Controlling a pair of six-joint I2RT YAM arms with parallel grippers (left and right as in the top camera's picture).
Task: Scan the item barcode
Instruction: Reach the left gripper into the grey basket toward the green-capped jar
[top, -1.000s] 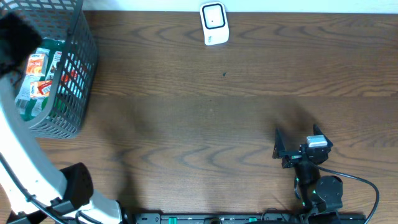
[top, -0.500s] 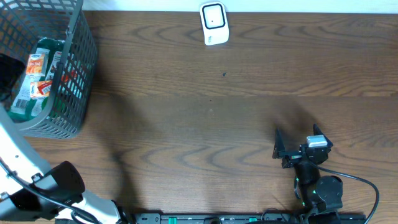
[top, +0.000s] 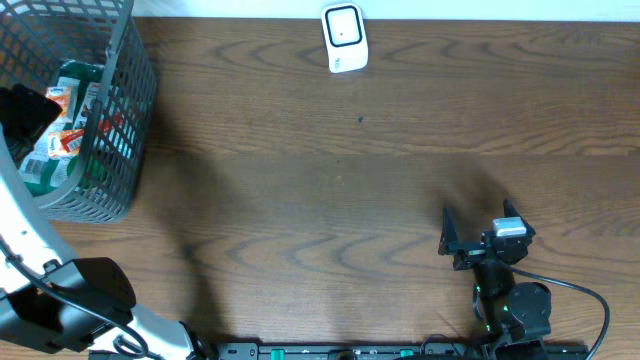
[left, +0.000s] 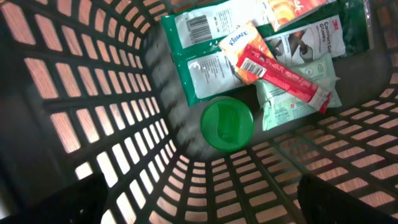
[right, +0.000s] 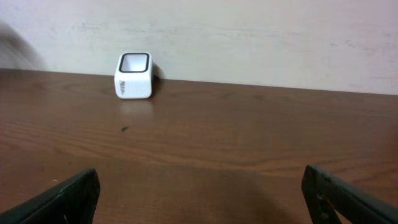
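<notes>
A grey mesh basket at the table's left end holds several items. In the left wrist view I look down into it: green packets, one with a barcode facing up, an orange Kleenex pack, a red stick packet and a round green lid. My left gripper hangs open inside the basket above these items and touches none of them; from overhead the left gripper is a dark shape over the basket. The white scanner stands at the far edge. My right gripper rests open and empty near the front right.
The basket's mesh wall rises close on the left of my left fingers. The scanner stands against the pale back wall, far ahead of the right gripper. Bare brown wood lies between basket, scanner and right arm.
My left arm has swung over the basket, and its gripper has moved down and then a little to the right inside it. The right arm has not moved.
</notes>
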